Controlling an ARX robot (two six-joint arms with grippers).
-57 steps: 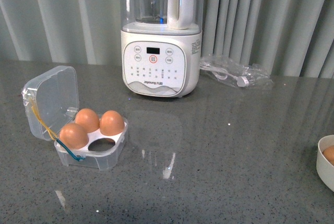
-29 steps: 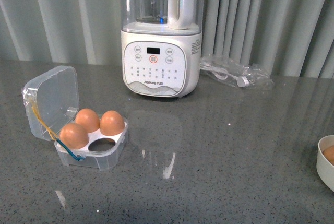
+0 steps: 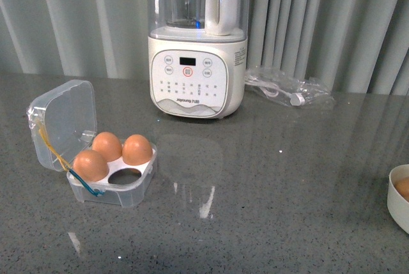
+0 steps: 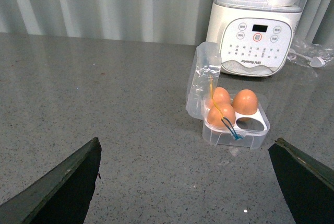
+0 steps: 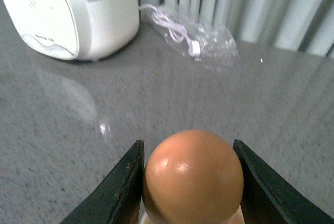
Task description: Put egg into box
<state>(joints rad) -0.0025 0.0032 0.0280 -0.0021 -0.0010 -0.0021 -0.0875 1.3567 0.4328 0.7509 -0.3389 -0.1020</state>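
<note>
The box stands open at the left of the grey counter, its clear lid tipped back, with three brown eggs in the white tray and one front hole empty. It also shows in the left wrist view. My left gripper is open and empty, hovering short of the box. My right gripper is shut on the egg, its dark fingers pressed on both sides. Neither arm shows in the front view.
A white blender stands at the back centre, also in the left wrist view and the right wrist view. A clear bag with a cable lies to its right. A white bowl holding an egg sits at the right edge.
</note>
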